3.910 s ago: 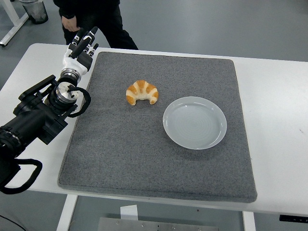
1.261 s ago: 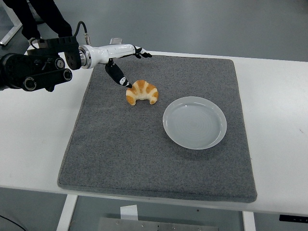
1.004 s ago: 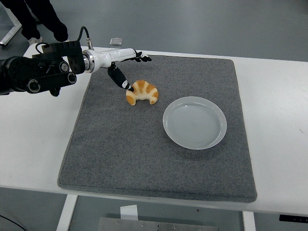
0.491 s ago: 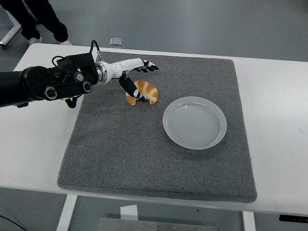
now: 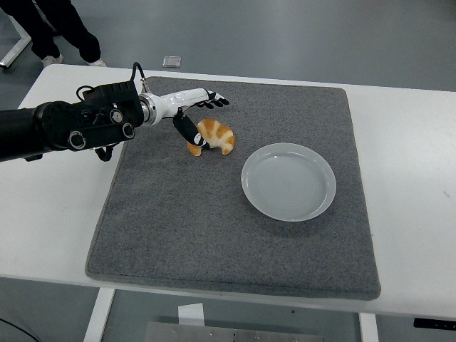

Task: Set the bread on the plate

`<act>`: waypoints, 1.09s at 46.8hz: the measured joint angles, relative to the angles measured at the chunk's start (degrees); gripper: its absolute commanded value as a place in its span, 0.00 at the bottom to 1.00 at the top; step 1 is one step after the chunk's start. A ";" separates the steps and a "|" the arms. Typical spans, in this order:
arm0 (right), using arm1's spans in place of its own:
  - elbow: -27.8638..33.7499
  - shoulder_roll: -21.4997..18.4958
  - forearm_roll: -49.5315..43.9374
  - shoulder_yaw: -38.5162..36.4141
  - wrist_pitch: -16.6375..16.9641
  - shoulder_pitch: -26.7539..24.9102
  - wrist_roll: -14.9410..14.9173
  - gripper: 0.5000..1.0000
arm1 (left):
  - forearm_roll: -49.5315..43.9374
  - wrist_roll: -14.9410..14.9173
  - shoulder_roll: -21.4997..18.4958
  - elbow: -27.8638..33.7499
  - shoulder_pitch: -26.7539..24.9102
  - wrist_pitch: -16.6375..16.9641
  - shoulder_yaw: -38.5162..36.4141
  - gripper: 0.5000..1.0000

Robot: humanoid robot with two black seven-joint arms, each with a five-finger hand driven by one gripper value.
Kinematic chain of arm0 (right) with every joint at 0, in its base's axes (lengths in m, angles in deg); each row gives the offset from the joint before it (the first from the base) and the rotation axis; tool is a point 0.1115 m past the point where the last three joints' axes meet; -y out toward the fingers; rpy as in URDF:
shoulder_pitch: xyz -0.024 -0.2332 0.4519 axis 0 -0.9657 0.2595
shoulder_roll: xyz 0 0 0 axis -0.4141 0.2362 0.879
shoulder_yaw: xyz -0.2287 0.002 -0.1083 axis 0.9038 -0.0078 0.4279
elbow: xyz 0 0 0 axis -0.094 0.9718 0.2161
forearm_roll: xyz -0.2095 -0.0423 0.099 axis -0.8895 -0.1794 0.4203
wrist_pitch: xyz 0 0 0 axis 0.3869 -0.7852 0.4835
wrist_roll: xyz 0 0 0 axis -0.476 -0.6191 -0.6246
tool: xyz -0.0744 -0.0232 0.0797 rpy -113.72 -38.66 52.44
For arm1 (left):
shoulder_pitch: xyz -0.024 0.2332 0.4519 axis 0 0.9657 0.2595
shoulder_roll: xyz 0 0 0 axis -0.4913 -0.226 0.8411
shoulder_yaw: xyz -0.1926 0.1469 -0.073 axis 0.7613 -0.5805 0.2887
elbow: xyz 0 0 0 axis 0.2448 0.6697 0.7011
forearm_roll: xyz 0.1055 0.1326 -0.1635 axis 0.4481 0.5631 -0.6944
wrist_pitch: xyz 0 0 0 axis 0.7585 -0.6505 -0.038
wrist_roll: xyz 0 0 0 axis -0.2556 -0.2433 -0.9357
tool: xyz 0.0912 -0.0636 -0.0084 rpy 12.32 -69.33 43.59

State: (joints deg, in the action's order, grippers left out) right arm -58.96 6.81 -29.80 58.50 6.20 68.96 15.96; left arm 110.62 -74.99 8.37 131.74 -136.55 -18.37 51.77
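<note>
Clearly the job has barely begun: the plate sits empty on the grey mat, nearer the camera than everything else in play, and the bread, a croissant, lies on the mat just beyond and to the left of the plate, apart from its rim. Nothing has been lifted, so the grasp, the carry across to the plate and the release all appear to be left. At the croissant's left end is the left hand, which comes in from the far-left side of the plate on a black arm with a white forearm section. Its thumb reaches down and seems to touch the croissant's left tip, while the other fingers stretch out wide and fairly straight beyond the croissant, not closed on it; so the hand is spread, bracketing the bread without gripping it. Beyond the plate, the mat runs to the far edge of the white tabletop, and a person's dark legs show on the floor past that.
</note>
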 measured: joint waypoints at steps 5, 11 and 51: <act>0.00 0.00 0.00 0.00 0.00 -0.02 0.00 0.90 | 0.27 0.00 0.38 -0.12 0.43 0.90 -0.07 0.91; 0.00 0.00 0.00 0.00 0.00 -0.03 -0.01 0.90 | 0.40 0.00 0.95 -0.64 0.98 1.22 -0.09 0.90; 0.00 0.00 0.00 0.00 0.00 0.00 0.01 0.90 | 2.52 0.09 6.71 -8.30 3.76 2.86 -0.18 0.89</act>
State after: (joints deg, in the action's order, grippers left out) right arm -58.96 6.81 -29.80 58.50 6.20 68.96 15.96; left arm 113.14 -74.90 15.09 123.44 -132.79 -15.51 51.59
